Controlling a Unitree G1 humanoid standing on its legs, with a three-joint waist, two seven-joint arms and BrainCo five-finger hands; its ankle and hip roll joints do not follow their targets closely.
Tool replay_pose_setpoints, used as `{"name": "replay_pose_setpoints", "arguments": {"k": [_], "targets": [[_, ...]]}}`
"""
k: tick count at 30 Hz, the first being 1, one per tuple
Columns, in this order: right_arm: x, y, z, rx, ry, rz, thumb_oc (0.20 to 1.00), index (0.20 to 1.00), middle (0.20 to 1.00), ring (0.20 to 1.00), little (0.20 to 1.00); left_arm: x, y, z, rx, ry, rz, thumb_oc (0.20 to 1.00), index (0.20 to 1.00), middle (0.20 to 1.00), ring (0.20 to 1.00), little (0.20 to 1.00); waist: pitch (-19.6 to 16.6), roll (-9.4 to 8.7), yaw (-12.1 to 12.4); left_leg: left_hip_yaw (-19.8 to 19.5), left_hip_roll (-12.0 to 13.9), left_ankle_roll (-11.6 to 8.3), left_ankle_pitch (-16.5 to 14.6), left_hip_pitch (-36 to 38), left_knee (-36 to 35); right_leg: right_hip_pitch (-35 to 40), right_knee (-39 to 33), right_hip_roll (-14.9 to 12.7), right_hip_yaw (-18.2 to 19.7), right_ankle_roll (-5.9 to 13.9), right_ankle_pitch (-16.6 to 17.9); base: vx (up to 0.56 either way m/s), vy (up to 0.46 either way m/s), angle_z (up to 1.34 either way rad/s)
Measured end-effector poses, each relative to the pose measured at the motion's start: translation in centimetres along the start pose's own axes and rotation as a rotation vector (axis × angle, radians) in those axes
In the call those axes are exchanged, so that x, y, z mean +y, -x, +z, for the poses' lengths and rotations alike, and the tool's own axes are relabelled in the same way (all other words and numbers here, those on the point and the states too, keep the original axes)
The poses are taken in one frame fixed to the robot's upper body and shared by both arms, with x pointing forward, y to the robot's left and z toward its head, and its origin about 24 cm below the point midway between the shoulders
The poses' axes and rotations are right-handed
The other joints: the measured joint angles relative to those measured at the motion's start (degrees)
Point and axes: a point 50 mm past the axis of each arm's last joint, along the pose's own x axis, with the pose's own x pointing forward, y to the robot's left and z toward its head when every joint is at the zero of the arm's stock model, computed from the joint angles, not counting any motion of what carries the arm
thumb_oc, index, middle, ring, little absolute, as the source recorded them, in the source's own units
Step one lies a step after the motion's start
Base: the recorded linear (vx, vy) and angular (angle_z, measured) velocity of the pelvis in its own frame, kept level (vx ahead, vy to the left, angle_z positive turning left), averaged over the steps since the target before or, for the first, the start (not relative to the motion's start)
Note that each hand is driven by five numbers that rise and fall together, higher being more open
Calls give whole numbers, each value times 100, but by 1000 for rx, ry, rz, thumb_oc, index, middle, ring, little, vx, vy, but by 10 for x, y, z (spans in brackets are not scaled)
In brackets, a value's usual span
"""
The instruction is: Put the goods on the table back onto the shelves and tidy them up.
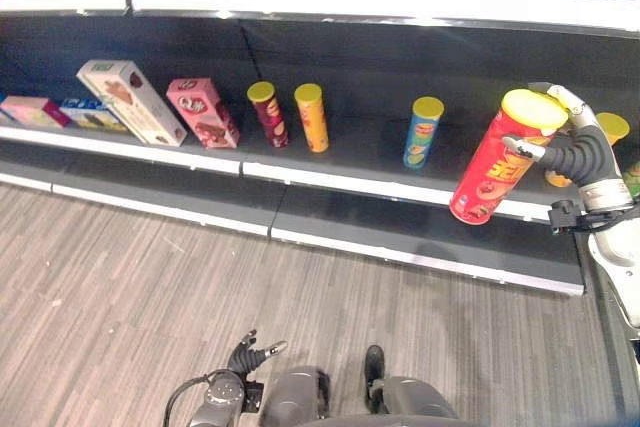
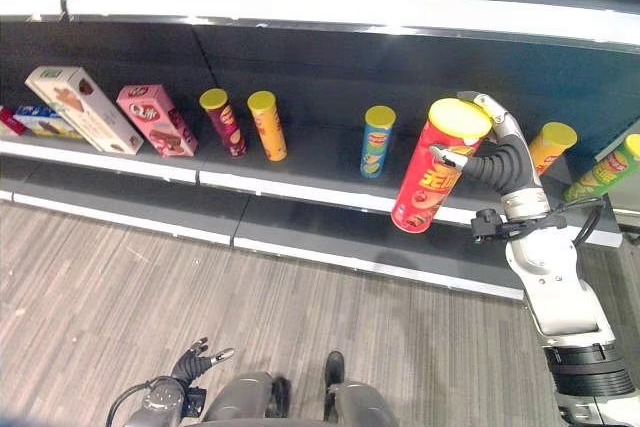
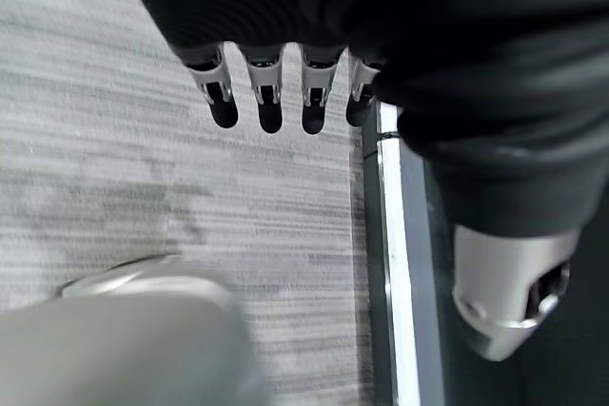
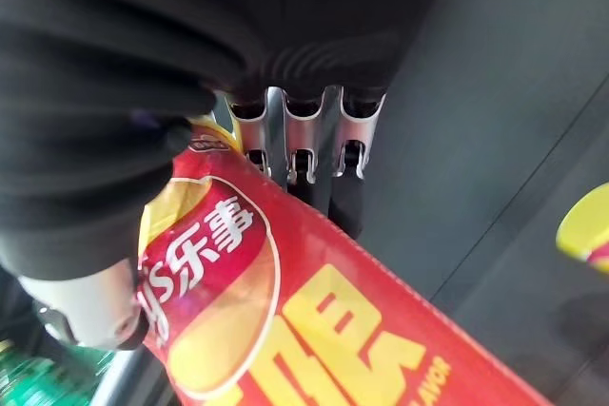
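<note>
The right robot hand (image 2: 487, 152) grasps the red chip can (image 2: 437, 166) near its yellow lid, fingers and thumb curled round it, at the right of the frame in front of the middle shelf (image 2: 320, 162). The can's long axis is tilted, lid up and to the right, base down and to the left over the shelf's front edge. The open stretch between the blue can (image 2: 376, 142) and the orange can (image 2: 549, 147) lies just behind it. The left robot hand (image 1: 250, 356) hangs released at the bottom of the frame, far from the shelf.
</note>
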Motion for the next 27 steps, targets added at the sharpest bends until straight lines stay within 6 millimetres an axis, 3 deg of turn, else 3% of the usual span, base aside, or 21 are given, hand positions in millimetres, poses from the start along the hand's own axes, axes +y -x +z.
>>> {"name": "replay_pose_setpoints", "arguments": {"k": [1,2,3,4,6,8,9,10,12,13,14,15,16,17,20,21,24,27], "targets": [[4,2,-8,32,-23,-10,200,200,200,200,200,1,2,-4,9,4,6,1000,1000,1000,1000,1000,-8,89,93,-236,264,-32,82,36,-1001,71,-108,-2,77,789,-230,322,416,-70],[7,-1,-13,52,-36,-19,200,200,200,200,200,0,1,-4,6,4,4,1000,1000,1000,1000,1000,21,198,119,-527,525,-151,259,126,-1860,-64,143,-6,-162,734,-386,209,317,-96],[7,-2,-13,58,-21,-13,200,200,200,200,200,5,0,2,-13,2,19,1000,1000,1000,1000,1000,77,198,203,-662,723,-419,499,94,-2360,-16,198,-49,-21,206,-173,146,313,-92],[9,-3,-13,58,-8,-2,200,200,200,200,200,3,0,5,-24,3,17,1000,1000,1000,1000,1000,69,292,230,-742,834,-429,613,37,-2465,26,183,-19,75,202,-203,91,201,-88],[12,-3,-9,44,10,15,200,200,200,200,200,4,0,2,-14,2,18,1000,1000,1000,1000,1000,68,388,231,-748,792,-510,698,-49,-2267,187,70,-56,133,259,-243,0,206,-67],[17,-9,4,-16,29,36,200,200,200,200,200,7,0,3,-25,2,28,1000,1000,1000,1000,1000,88,464,183,-638,427,-362,1147,10,-2372,402,-166,-217,357,342,-283,-84,312,-80],[19,-13,9,-44,33,44,200,200,200,200,200,7,0,6,-35,3,28,1000,1000,1000,1000,1000,79,572,150,-528,332,-240,1591,60,-2473,425,-204,-241,416,416,-302,-159,262,-77],[26,-20,19,-89,29,64,200,200,200,200,200,9,0,10,-52,-6,34,1000,1000,1000,1000,1000,89,721,90,-198,234,175,1843,166,-2572,442,-132,-298,532,656,-509,-103,97,-43],[34,-22,22,-103,13,83,200,200,200,200,200,19,-4,29,-116,-13,63,1000,1000,1000,1000,1000,183,554,106,-134,12,253,1882,182,-2628,246,186,-558,517,934,-575,-107,90,-24],[41,-26,28,-133,16,109,200,200,200,200,200,25,-6,41,-151,-21,81,1000,1000,1000,1000,1000,249,531,272,-130,-10,372,1802,185,-2627,-13,485,-655,503,1274,-643,-86,63,-26],[43,-26,32,-149,23,120,200,200,200,200,200,26,-8,46,-159,-21,90,1000,1000,1000,1000,1000,249,525,334,-135,-83,452,1745,182,-2628,24,121,-818,380,1327,-663,-98,51,-23],[43,-31,42,-195,30,120,200,200,200,200,200,31,-8,50,-170,-22,110,1000,1000,1000,1000,1000,272,438,412,-107,-244,474,1727,91,-2627,26,-478,-1184,208,1426,-461,-62,11,2],[42,-34,47,-220,35,115,200,200,200,200,200,34,-8,53,-181,-21,120,1000,1000,1000,1000,1000,323,379,409,-104,-332,483,1717,67,-2627,-57,-482,-1321,190,1433,-257,-75,9,30],[41,-35,52,-243,42,109,200,200,200,200,200,43,-8,57,-192,-12,146,1000,1000,1000,1000,1000,416,206,399,-140,-522,489,1703,60,-2627,-63,-472,-1568,197,1476,47,-45,-8,38],[44,-37,58,-274,73,119,200,200,200,200,200,44,-8,52,-172,-7,161,1000,1000,1000,1000,1000,479,173,539,-127,-420,439,1666,-35,-2529,-90,-445,-1466,192,1406,-47,-12,-13,10],[44,-37,59,-279,89,119,200,200,200,200,200,41,-6,42,-144,-5,154,1000,1000,1000,1000,1000,485,161,554,-115,-369,382,1622,-19,-2460,-57,-444,-1423,193,1404,-48,-1,-28,-9],[39,-38,63,-303,146,107,200,200,200,200,200,35,-3,23,-91,1,141,1000,1000,1000,1000,1000,505,127,473,-115,-283,282,1516,-11,-2276,28,-444,-1356,200,1375,-51,-1,-21,-6],[32,-38,65,-315,175,85,200,200,200,200,200,31,-3,24,-93,3,133,1000,1000,1000,1000,1000,509,120,419,-115,-237,250,1491,-16,-2255,28,-444,-1309,207,1330,-37,-3,-15,-2]]}}
